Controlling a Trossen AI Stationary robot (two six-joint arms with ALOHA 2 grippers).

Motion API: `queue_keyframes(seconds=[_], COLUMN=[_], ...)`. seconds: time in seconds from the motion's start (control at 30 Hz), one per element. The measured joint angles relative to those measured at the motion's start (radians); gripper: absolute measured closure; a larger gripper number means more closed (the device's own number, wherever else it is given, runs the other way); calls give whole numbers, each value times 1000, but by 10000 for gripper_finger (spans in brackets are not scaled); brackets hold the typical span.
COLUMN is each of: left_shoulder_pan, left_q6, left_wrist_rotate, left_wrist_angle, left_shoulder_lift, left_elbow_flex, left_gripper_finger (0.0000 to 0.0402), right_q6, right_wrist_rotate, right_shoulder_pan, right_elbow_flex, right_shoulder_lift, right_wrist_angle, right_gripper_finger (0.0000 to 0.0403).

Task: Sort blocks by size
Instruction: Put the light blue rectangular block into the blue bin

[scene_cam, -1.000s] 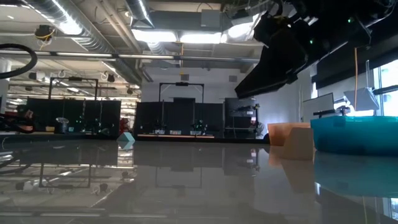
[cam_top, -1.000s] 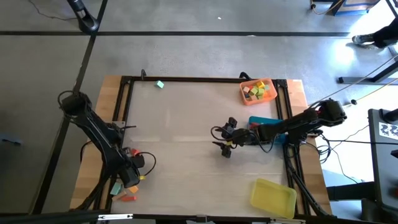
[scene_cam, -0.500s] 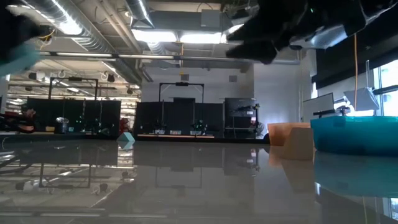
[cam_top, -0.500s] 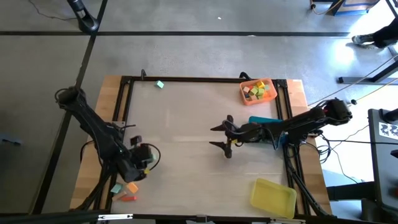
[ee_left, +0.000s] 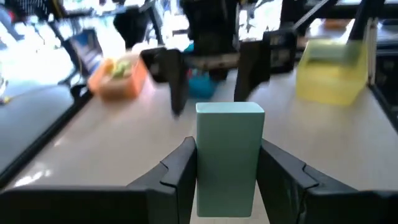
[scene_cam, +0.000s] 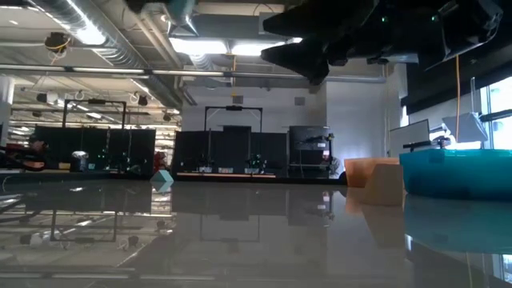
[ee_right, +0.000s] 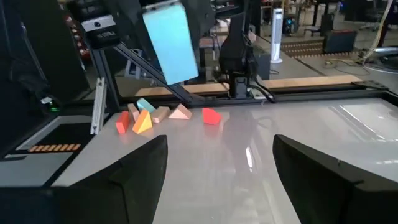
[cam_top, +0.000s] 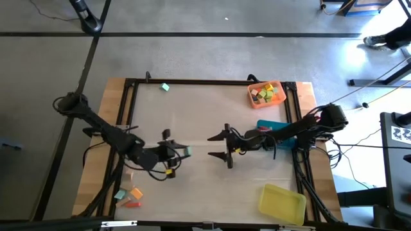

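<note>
My left gripper [cam_top: 180, 153] hovers over the table's middle, pointing almost level toward the right edge, shut on a pale teal block [ee_left: 229, 158]. That block also shows in the high view [cam_top: 187, 151] and the right wrist view [ee_right: 171, 40]. My right gripper [cam_top: 215, 147] faces it from the right, open, with nothing between its fingers [ee_right: 323, 180]. A small teal block [cam_top: 165, 87] rests on the table at the far left. Several orange, red and tan blocks [cam_top: 128, 196] lie in the near left corner [ee_right: 161, 115]. My left gripper pinches the teal block by its two long sides [ee_left: 202, 177] between its two fingers [ee_left: 180, 174]. The fingers come nearly level from the table's left. The block's free end sticks out past the fingertips. It is lifted clear of the table.
An orange tray [cam_top: 255, 101] with several blocks stands at the far right. A blue tray [cam_top: 264, 124] lies partly under my right arm, and a yellow tray [cam_top: 282, 204] is at the near right. A dark frame [cam_top: 192, 82] borders the table.
My left gripper has risen from the near left corner and swung toward the table's middle, tipping from pointing down to nearly level, with the teal block lifted clear. My right gripper has tipped up to level and shifted a little toward the left edge.
</note>
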Motion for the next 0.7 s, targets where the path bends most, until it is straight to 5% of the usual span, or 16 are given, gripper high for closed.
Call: queue_keyframes(seconds=[0.3,0.7], left_shoulder_pan=[98,182], left_q6=[189,151], left_wrist_rotate=[104,255], left_wrist_angle=[350,557], left_shoulder_lift=[120,219], left_elbow_flex=[0,0], left_gripper_finger=[272,272], right_q6=[2,-51], right_wrist_rotate=[-24,0], right_shoulder_pan=[11,40], right_elbow_flex=[0,79], right_shoulder_lift=[58,76], right_wrist_angle=[113,113], right_gripper_finger=[116,116])
